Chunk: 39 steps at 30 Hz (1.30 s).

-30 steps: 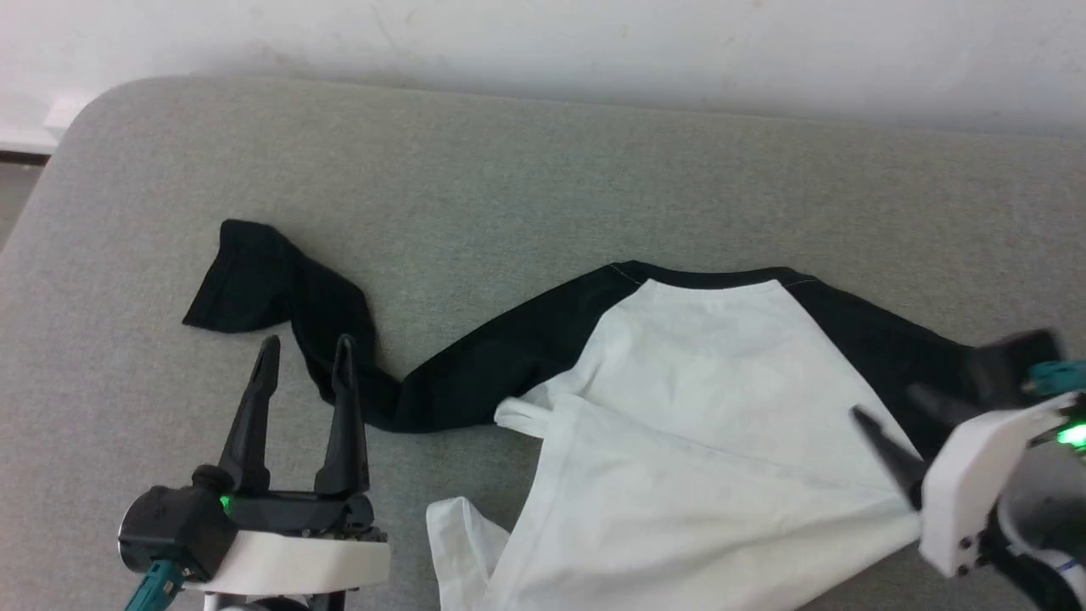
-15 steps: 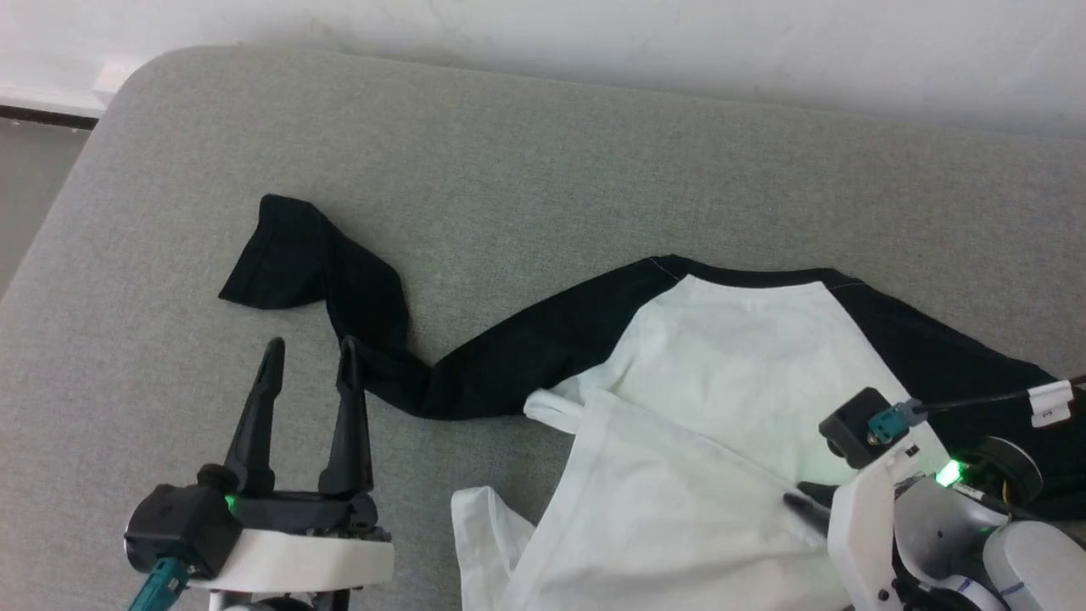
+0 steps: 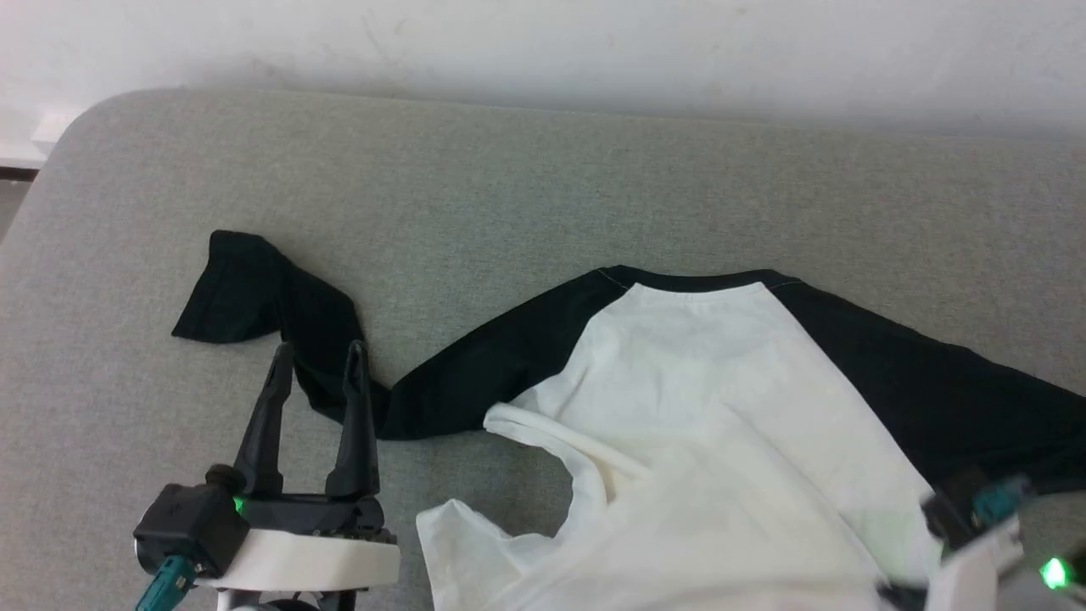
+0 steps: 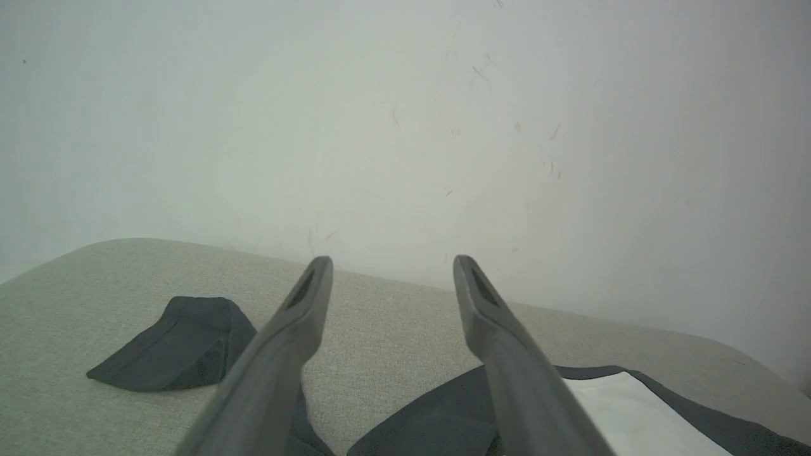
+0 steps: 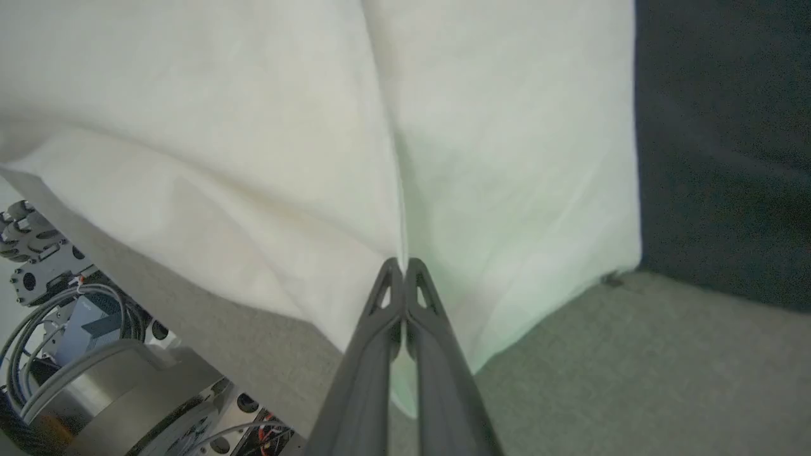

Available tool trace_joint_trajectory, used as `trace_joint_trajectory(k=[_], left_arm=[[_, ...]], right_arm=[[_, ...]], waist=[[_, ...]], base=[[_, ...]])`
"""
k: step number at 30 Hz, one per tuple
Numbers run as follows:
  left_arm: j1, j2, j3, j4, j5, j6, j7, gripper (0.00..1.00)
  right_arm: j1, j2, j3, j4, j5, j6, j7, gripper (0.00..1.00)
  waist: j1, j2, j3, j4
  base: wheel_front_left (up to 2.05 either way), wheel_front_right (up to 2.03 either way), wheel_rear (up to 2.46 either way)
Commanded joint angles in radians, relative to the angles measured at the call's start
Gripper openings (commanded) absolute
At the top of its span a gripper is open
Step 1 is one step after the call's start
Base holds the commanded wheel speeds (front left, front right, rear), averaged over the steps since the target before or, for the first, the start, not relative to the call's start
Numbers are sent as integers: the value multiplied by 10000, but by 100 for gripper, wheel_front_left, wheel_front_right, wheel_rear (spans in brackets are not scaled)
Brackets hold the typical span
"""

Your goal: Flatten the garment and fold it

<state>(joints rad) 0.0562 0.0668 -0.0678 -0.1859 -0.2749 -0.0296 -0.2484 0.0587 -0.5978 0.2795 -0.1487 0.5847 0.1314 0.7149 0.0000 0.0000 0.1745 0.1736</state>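
Two grippers we see: our right gripper (image 5: 403, 263) is pinched tight on a white fold of the raglan shirt (image 3: 704, 382) lying on the grey cushion (image 3: 509, 187); our left gripper (image 3: 319, 350) stands spread wide near its black sleeve (image 3: 280, 310)

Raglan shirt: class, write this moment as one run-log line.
right gripper jaws shut on raglan shirt | left gripper jaws open, empty

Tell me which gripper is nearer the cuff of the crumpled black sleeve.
Left. The left gripper hovers open close to that cuff, above the sleeve. The right gripper is across the shirt, shut on its white cloth.
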Motion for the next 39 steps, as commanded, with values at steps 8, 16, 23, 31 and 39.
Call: trace_joint_trajectory(k=[8, 16, 23, 31, 39], left_arm=[[77, 78, 38, 79, -113, 100, -82, 100], [297, 136, -24, 89, -153, 144, 23, 100], [454, 221, -63, -164, -85, 187, 42, 100], [764, 199, -56, -590, 183, 176, -101, 100], [1366, 101, 76, -745, 905, 195, -130, 100]], right_arm=[[3156, 134, -1904, -448, -767, -7, 1091, 0], [2927, 1195, -2640, -610, -1946, -7, -613, 100], [1913, 2865, -3786, -1226, -2351, -7, -3102, 100], [1301, 5111, -4885, -2003, -4113, -7, -6758, 100], [1580, 5469, -5451, -1586, -4228, -7, -8766, 100]], waist=[[0, 0, -153, -247], [0, 0, -639, -466], [0, 0, -902, -633], [0, 0, -1042, -924], [0, 0, -1057, -1215]], base=[[0, 0, 0], [0, 0, 0], [0, 0, 0], [0, 0, 0], [0, 0, 0]])
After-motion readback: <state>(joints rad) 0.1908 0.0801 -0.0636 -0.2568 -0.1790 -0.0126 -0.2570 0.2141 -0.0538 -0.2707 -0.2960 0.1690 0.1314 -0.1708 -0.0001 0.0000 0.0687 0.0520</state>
